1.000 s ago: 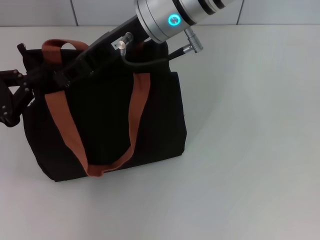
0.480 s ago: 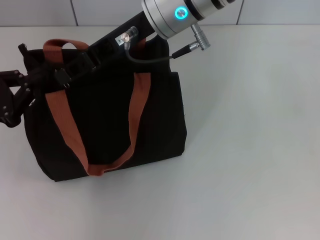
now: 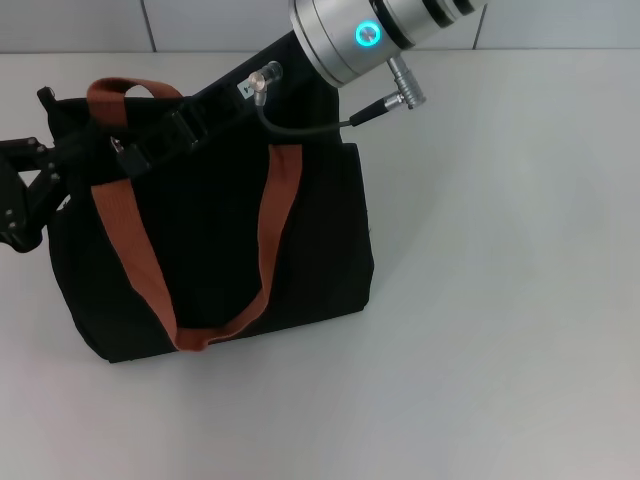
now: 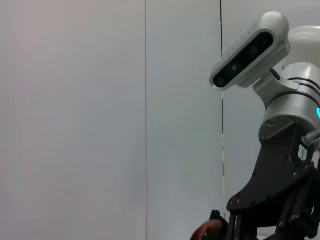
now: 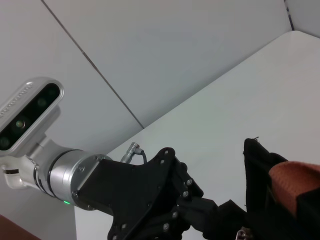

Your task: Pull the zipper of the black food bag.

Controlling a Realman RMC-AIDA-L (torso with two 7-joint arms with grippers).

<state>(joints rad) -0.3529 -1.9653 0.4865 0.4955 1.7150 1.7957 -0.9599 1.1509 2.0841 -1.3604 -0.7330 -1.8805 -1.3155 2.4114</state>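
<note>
large black fabric food bag (image 3: 210, 240) with rust-orange straps upright near far left corner of white bench (image 3: 500, 300). right hand (image 3: 122, 152) at bag's top edge, left end; arm has shifted slightly right over last second, not yet pulling zipper, itself hidden. left hand (image 3: 20, 195) braces bag's left end. cannot tell either hand's grip.

table (image 3: 500, 300): white, matte | wall (image 3: 80, 25): pale grey panels, dark seams | light: even

Matt cloth black food bag (image 3: 210, 250) (webbing handles (image 3: 275, 215))
</note>
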